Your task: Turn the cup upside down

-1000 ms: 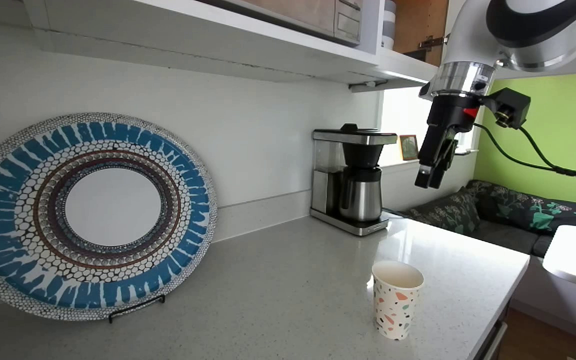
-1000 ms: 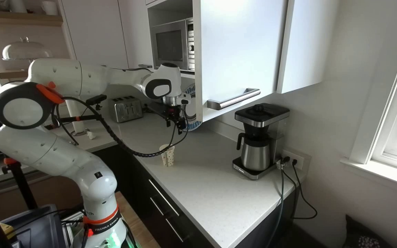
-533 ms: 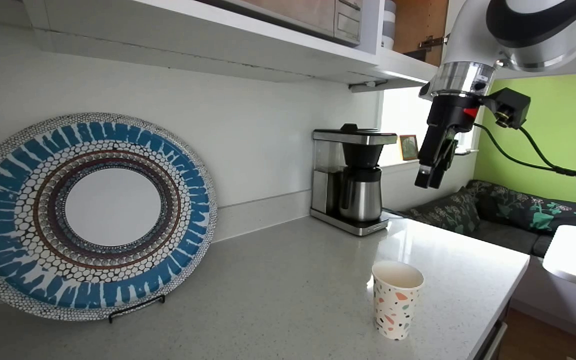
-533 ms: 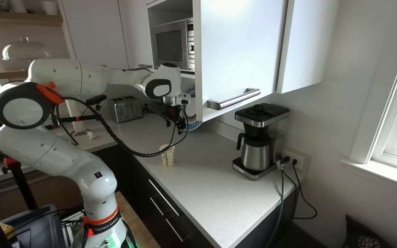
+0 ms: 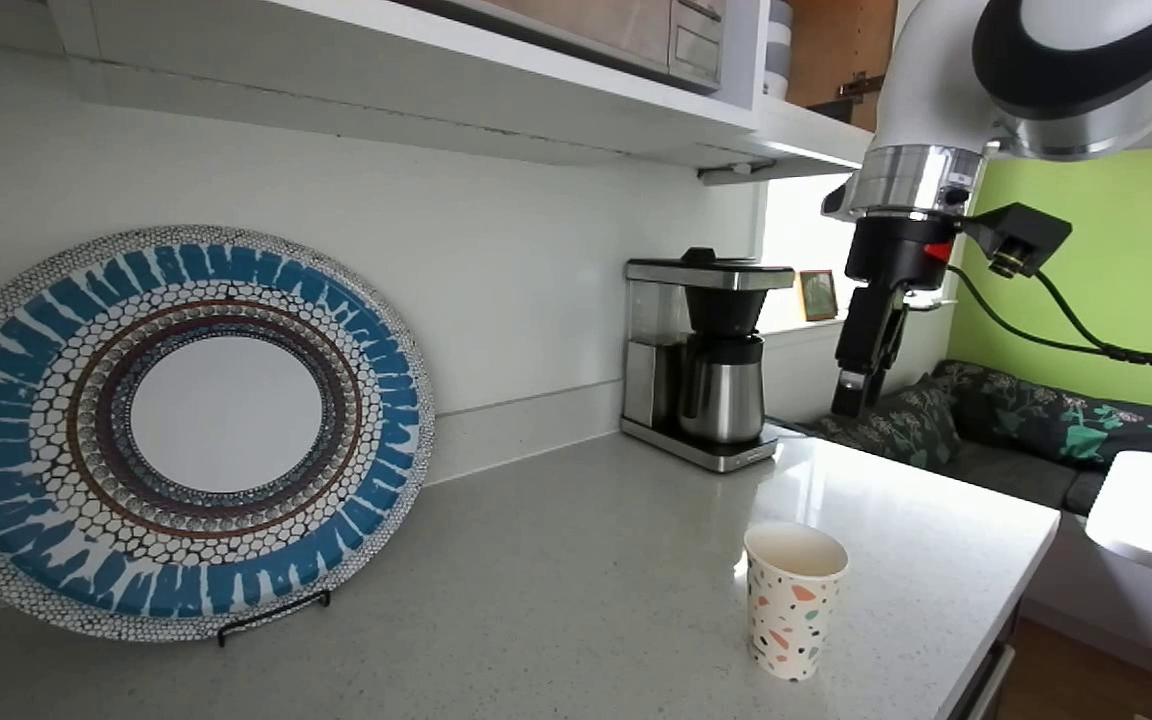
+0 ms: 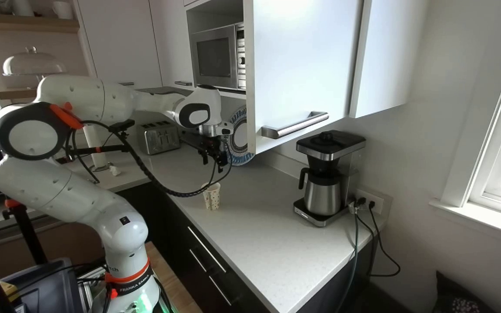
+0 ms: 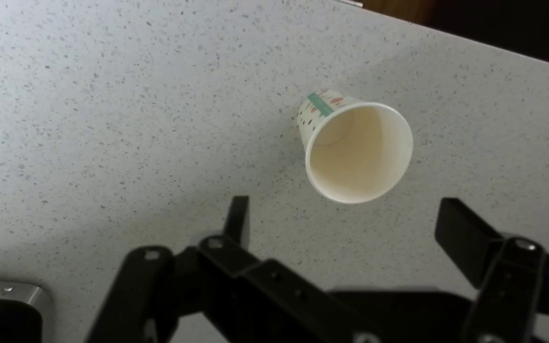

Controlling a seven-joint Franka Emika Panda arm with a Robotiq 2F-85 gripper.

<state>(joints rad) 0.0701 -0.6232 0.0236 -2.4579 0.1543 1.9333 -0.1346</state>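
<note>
The speckled white paper cup (image 5: 794, 625) stands upright on the counter, mouth up, in both exterior views. In the wrist view I look down into the cup (image 7: 360, 157), whose open rim lies just beyond the gap between my fingertips. My gripper (image 7: 344, 209) is spread wide with nothing between its fingers (image 7: 465, 236). In an exterior view the gripper (image 5: 861, 398) hangs well above the counter, pointing down, higher than the cup and apart from it. The cable crosses in front of the rim of the cup (image 6: 212, 201) in an exterior view.
A coffee maker (image 5: 651, 385) stands against the wall on the counter (image 5: 576, 570). A large patterned plate (image 5: 226, 415) leans on a stand. The wall cabinet (image 6: 302, 65) overhangs the counter. Behind the cup, the counter's front edge (image 7: 474, 40) crosses the wrist view.
My gripper has come down a little in the last half second and shifted slightly left in an exterior view. The cup has stayed where it was, and the fingers remain apart.
</note>
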